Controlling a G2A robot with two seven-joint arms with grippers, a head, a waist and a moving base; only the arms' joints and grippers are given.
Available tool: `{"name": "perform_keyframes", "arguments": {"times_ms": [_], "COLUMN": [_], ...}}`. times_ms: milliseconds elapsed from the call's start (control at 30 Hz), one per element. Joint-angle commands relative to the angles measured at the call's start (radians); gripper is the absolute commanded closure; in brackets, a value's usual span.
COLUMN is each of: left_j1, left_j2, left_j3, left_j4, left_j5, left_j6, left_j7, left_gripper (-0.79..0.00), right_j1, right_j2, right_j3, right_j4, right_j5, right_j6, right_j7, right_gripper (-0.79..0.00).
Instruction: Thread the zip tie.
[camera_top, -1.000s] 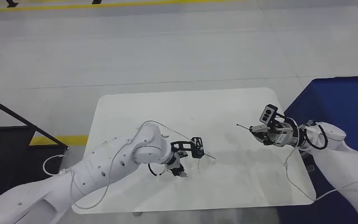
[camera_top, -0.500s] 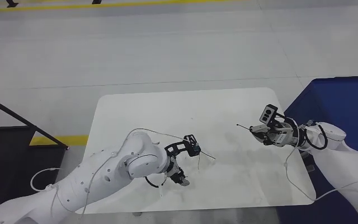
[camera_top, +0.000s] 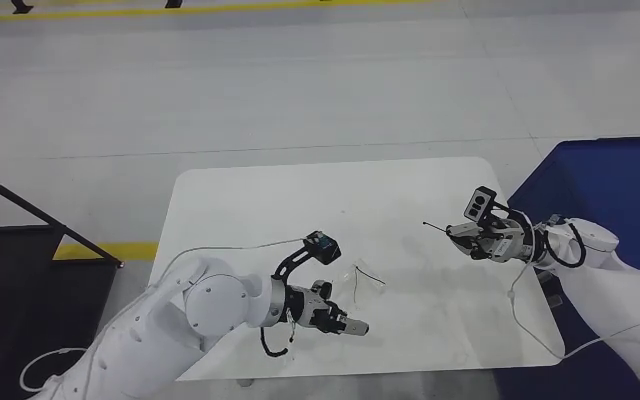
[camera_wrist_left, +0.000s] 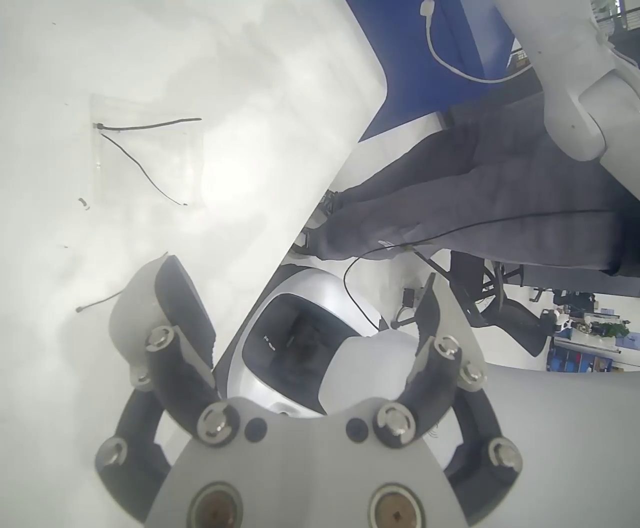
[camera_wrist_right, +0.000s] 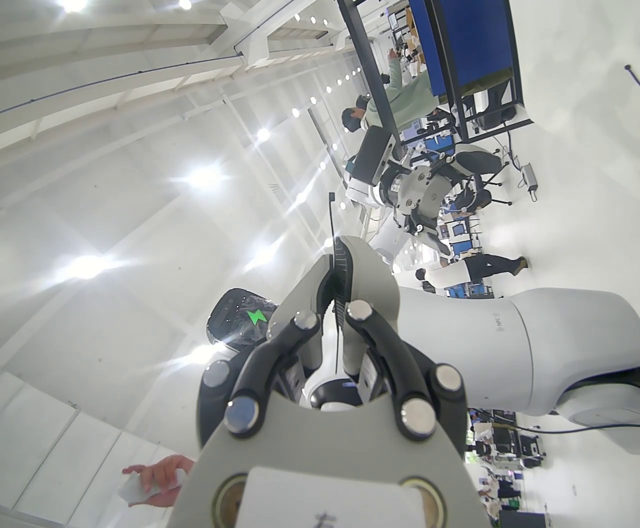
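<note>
My left claw (camera_wrist_left: 300, 277) hangs wide open and empty, having just swung back from the loose black tie (camera_wrist_left: 142, 150) toward the near edge of the table (camera_top: 250, 200). That tie now lies well apart from it, so I judge threading hasn't started. My right claw (camera_wrist_right: 334, 260) hasn't budged, pinched shut on the zip tie (camera_wrist_right: 331, 215), with the strap poking out past the fingertips above the table's right side. The left arm is raised with its wrist turned along the near edge and the right forearm is held level; whether the loose tie is already looped through its own head, I can't quite tell.
</note>
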Motion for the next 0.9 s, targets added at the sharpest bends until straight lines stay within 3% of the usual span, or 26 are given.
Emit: {"name": "perform_keyframes", "arguments": {"times_ms": [0,100,233,467,733,867], "left_j1": [-0.001,0.003,0.033,0.056,0.105,0.119], "left_j2": [0.0,0.0,-0.003,-0.019,-0.034,-0.037], "left_j3": [0.0,0.0,-0.089,-0.242,-0.296,-0.304], "left_j4": [0.001,0.003,0.04,0.191,0.18,0.172], "left_j5": [0.0,-0.005,-0.225,-0.777,-1.191,-1.33], "left_j6": [0.0,0.002,0.059,0.374,0.713,0.832], "left_j7": [0.001,0.007,0.086,0.186,0.307,0.32], "left_gripper": [-0.785,-0.785,-0.785,-0.785,-0.785,-0.785], "right_j1": [0.0,0.0,0.0,0.0,0.0,0.0], "right_j2": [0.0,0.0,0.0,0.0,0.0,0.0], "right_j3": [0.0,0.0,0.0,0.0,0.0,0.0], "right_j4": [0.0,0.0,0.0,0.0,0.0,0.0], "right_j5": [0.0,0.0,0.0,0.0,0.0,0.0], "right_j6": [0.0,0.0,0.0,0.0,0.0,0.0], "right_j7": [0.0,0.0,0.0,0.0,0.0,0.0], "right_gripper": [0.0,0.0,0.0,0.0,0.0,0.0]}}
